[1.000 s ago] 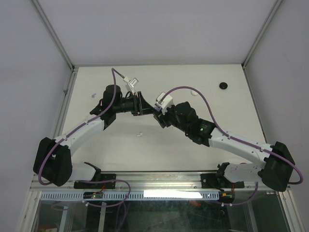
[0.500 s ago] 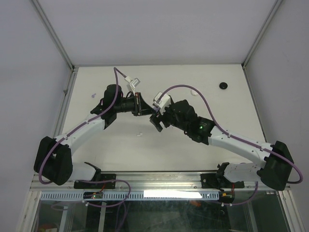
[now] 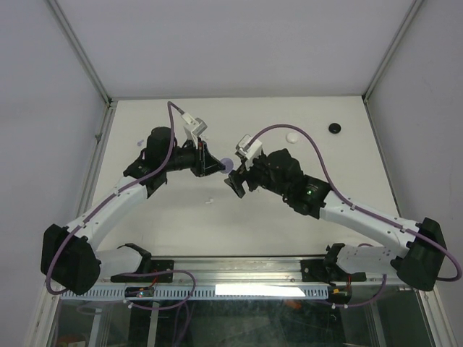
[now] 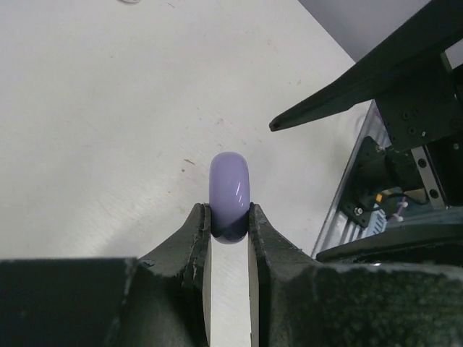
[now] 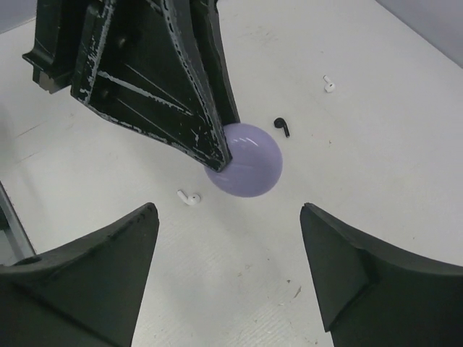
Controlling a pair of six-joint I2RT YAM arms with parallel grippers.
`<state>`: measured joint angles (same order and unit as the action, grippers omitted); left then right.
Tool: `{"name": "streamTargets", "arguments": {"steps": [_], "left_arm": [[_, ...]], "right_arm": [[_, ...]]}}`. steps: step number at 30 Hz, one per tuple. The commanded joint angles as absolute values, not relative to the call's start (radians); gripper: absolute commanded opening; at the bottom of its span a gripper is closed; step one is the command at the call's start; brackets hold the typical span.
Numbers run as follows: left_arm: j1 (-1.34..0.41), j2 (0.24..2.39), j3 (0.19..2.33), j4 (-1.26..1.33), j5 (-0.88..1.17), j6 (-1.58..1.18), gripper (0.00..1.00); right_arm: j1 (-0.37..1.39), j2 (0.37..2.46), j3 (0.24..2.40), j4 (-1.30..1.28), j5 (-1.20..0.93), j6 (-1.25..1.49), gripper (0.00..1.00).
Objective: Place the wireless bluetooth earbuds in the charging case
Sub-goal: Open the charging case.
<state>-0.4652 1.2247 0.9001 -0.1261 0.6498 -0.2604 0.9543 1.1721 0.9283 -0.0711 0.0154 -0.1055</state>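
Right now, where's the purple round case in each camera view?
Top external: purple round case, near centre.
Left wrist: the case, lower centre, seen edge-on.
Right wrist: the case, mid-frame, beside a black earbud.
Shared landmark: the left gripper clamped on it.

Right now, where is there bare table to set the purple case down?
Free: the near middle of the table between both arms, and the far strip left of the white puck. Crowded: the centre, where the left gripper holding the purple case, the right gripper and loose earbuds meet.
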Motion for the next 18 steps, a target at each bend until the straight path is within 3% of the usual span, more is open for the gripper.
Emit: {"name": "streamTargets", "arguments": {"steps": [1, 5, 11, 18], "left_arm": [[-0.471, 1.152, 0.961, -0.148, 0.588, -0.09, 0.0], [-0.471, 1.15, 0.978, -0.165, 0.64, -0.031, 0.0], [-0.471, 1.138, 0.996, -0.158, 0.761, 0.031, 0.0], [-0.47, 1.149, 1.017, -0.129, 0.826, 0.003, 0.0]], "right_arm": [[0.94, 1.113, 0.945, -0.033, -0.037, -0.079, 0.82], [0.845, 1.106, 0.919, -0.018, -0.255, -0.047, 0.76], [0.684, 1.104, 0.826, 0.194, -0.621, 0.055, 0.74], [0.643, 1.167, 0.823, 0.295, -0.706, 0.134, 0.76]]}}
